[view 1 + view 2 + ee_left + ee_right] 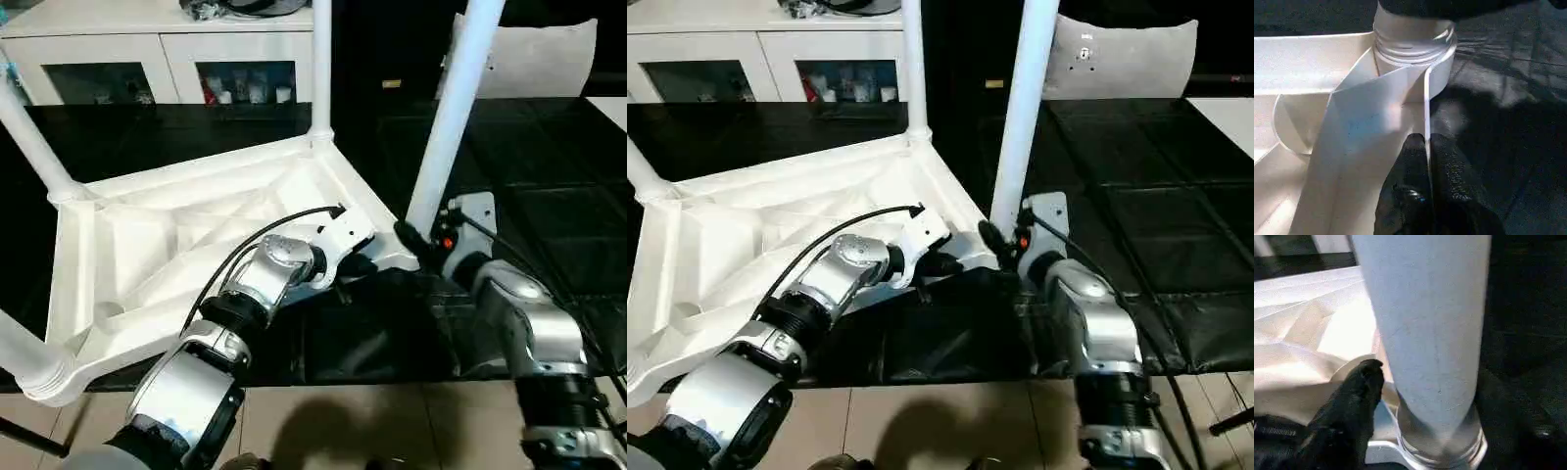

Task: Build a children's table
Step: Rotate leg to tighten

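Here the table top (186,235) lies upside down on the black bench (549,196), ribbed underside facing up and tilted. Four legs stand in its corner sockets: one at the far corner (321,69), one at the far left (29,137), one at the near left (24,362), and one at the right corner (453,108), leaning slightly.

The left tool (1427,147) is clenched on the thin upright rim (1426,107) of the top, one black finger on each side of it, just beside the right corner socket (1415,54). In the head views the left forearm (265,279) reaches across the top's near edge to that spot.

The right tool (416,240) sits at the base of the right leg (1425,333), where it meets the socket. One black finger (1359,396) rests against the leg's side; I cannot tell where the other finger is, so whether this tool grips the leg is unclear.

A white cabinet (157,59) with glass doors stands behind the bench.
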